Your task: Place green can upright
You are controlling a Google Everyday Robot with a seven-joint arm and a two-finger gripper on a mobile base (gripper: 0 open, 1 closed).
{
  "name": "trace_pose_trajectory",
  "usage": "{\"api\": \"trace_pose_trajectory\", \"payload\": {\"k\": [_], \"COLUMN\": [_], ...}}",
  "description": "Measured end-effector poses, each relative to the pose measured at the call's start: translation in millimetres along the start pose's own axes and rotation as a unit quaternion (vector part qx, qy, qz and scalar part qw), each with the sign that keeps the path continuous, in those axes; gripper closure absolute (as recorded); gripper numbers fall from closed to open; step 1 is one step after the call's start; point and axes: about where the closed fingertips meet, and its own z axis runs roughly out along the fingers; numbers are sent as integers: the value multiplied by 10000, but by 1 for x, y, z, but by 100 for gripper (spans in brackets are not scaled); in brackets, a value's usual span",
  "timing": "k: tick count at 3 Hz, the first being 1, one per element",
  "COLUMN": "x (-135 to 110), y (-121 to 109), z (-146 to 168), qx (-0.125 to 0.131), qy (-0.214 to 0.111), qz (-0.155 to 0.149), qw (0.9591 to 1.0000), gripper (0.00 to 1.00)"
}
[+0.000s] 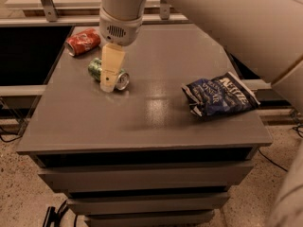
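Claw [109, 79] low over the small green aluminium can [95, 69], which lies sideways at rear left.
Its grip: cannot tell. Red soda can [83, 41] near behind; blue crinkled snack bag [220, 94] well apart on the grey surface [156, 56].

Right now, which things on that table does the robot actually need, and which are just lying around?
Part of the job: green can, lying on its side; gripper, over its middle.
Just lying about: red can, on its side at the far left corner; blue chip bag, on the right.
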Motion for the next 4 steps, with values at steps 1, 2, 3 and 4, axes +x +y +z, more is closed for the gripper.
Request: {"api": "trace_pose_trajectory", "payload": {"k": [1, 2, 3, 4], "x": [-28, -28, -33, -38], "y": [-10, -10, -16, -31], "z": [8, 8, 17, 31], "qx": [21, 22, 140, 452], "qy": [-14, -13, 158, 421], "qz": [48, 49, 384, 1126], "qw": [10000, 10000, 9990, 9917], "gripper": [0, 0, 0, 0]}}
